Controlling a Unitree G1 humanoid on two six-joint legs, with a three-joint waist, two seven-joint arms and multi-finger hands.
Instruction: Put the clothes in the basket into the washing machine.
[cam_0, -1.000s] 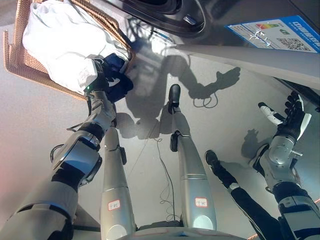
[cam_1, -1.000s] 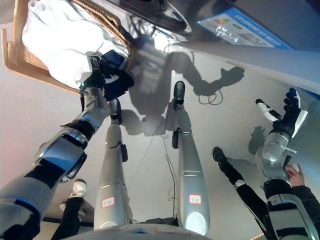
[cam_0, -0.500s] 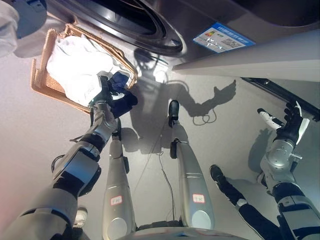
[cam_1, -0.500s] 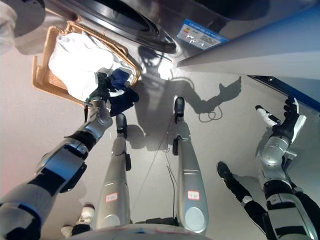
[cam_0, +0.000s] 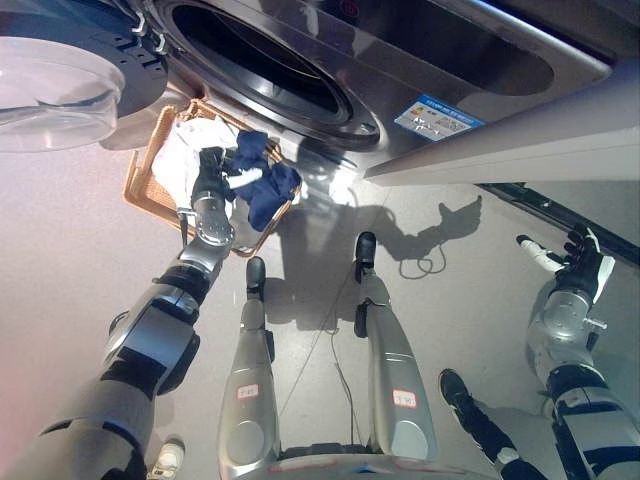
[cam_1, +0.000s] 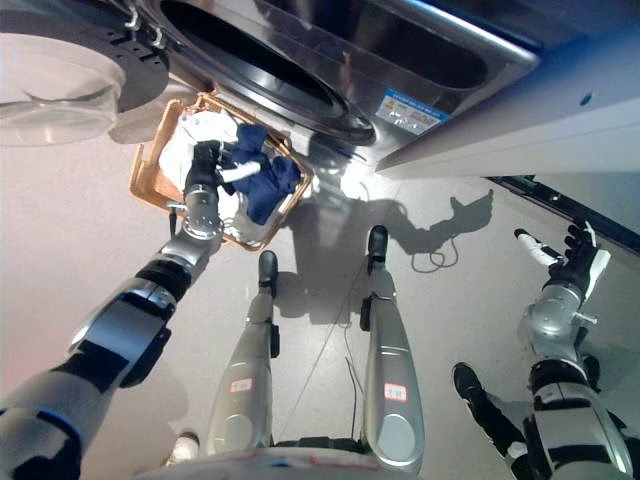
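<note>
Grey floor (cam_0: 60, 260) fills most of the view, with the washing machine (cam_0: 420, 60) running across the top from ten to two o'clock. Its round drum opening (cam_0: 265, 65) gapes dark at about twelve o'clock, and the glass door (cam_0: 55, 90) is swung out to ten o'clock.

Just below the opening, at eleven o'clock, the wicker basket (cam_0: 140, 180) sits on the floor, touching or almost touching the machine's front. White clothes (cam_0: 180, 165) lie in its left part; a dark blue garment (cam_0: 268, 190) hangs from the left hand above its right part.

As I judge it, the step in hand is getting a garment out of the basket. To do it well, the grip should take a full bunch of cloth, not a corner. The lift should go straight up until the trailing end clears the wicker. Only then should the arm swing up toward the opening at twelve o'clock, so nothing snags or drops.

The left hand (cam_0: 210, 178) is raised above the basket with fingers curled into the cloth of the blue garment, seemingly pinching it. The right hand (cam_0: 580, 258), idle at three o'clock, has its fingers spread and holds nothing.
</note>
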